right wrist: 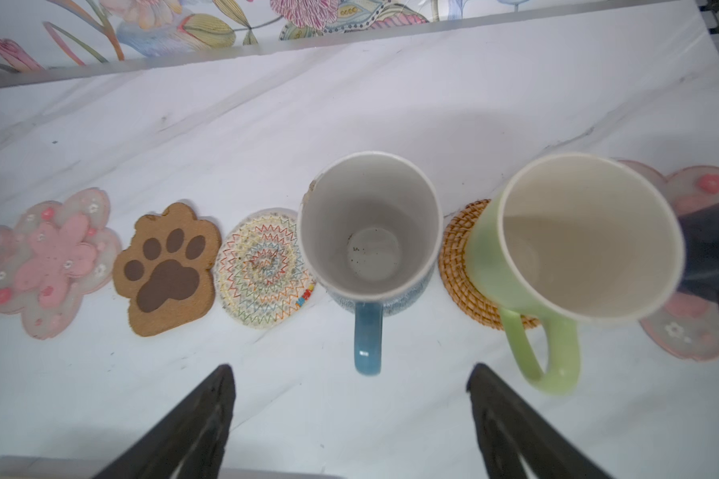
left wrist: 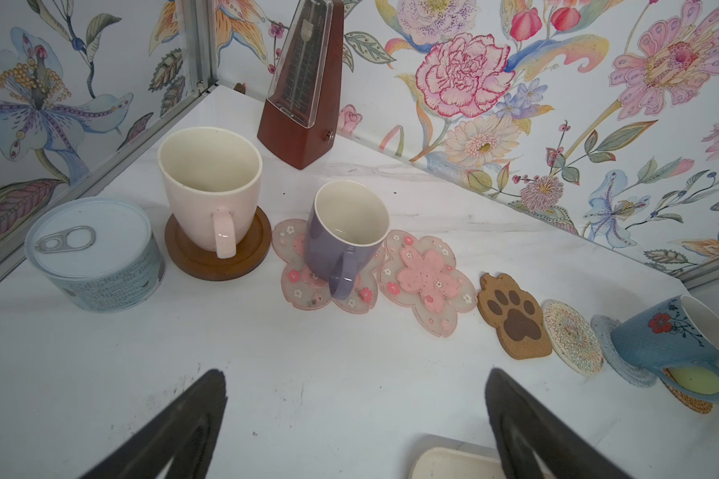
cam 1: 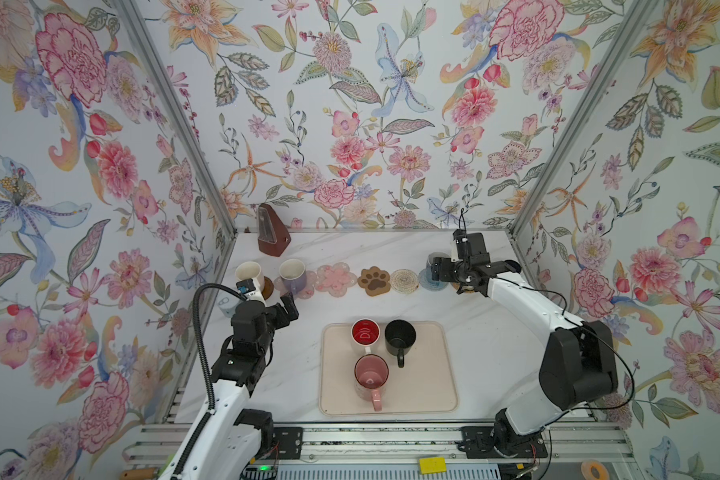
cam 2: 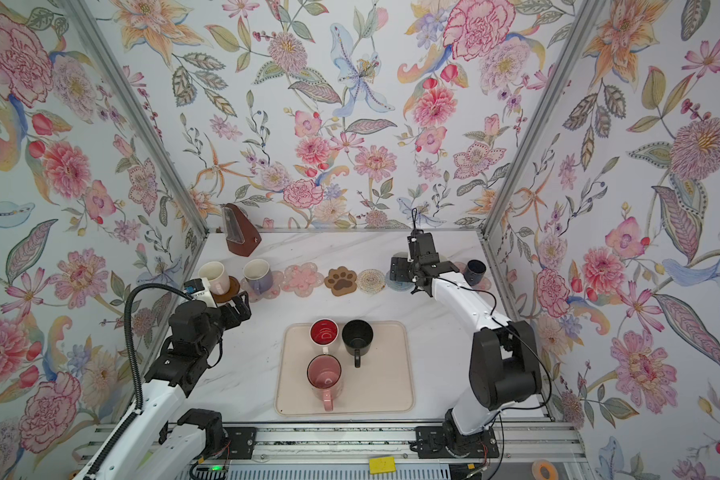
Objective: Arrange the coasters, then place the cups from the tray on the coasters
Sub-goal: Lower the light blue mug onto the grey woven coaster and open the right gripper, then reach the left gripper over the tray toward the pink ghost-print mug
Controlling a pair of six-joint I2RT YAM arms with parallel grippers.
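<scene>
Coasters line the back of the table. A cream-pink cup (left wrist: 210, 186) stands on the brown disc (left wrist: 183, 257), a lavender cup (left wrist: 347, 232) on a pink flower (left wrist: 295, 265). The second flower (cam 1: 336, 280), paw print (cam 1: 374, 281) and cream woven round (right wrist: 262, 269) are bare. The blue cup (right wrist: 370, 232) sits on the grey round (left wrist: 611, 344), the green cup (right wrist: 573, 236) on rattan (right wrist: 457, 265), a navy cup (cam 2: 474, 271) at the far right. My right gripper (right wrist: 348, 369) is open just in front of the blue cup's handle. My left gripper (left wrist: 358, 373) is open over bare table. Red-inside (cam 1: 365, 333), black (cam 1: 400, 336) and pink (cam 1: 371, 374) cups stand on the tray (cam 1: 433, 395).
A brown metronome (cam 1: 273, 230) stands in the back left corner. A pale-blue lidded can (left wrist: 94, 253) sits by the left wall beside the cream-pink cup. Flowered walls close in the table on three sides. A yellow block (cam 1: 432, 464) lies on the front rail.
</scene>
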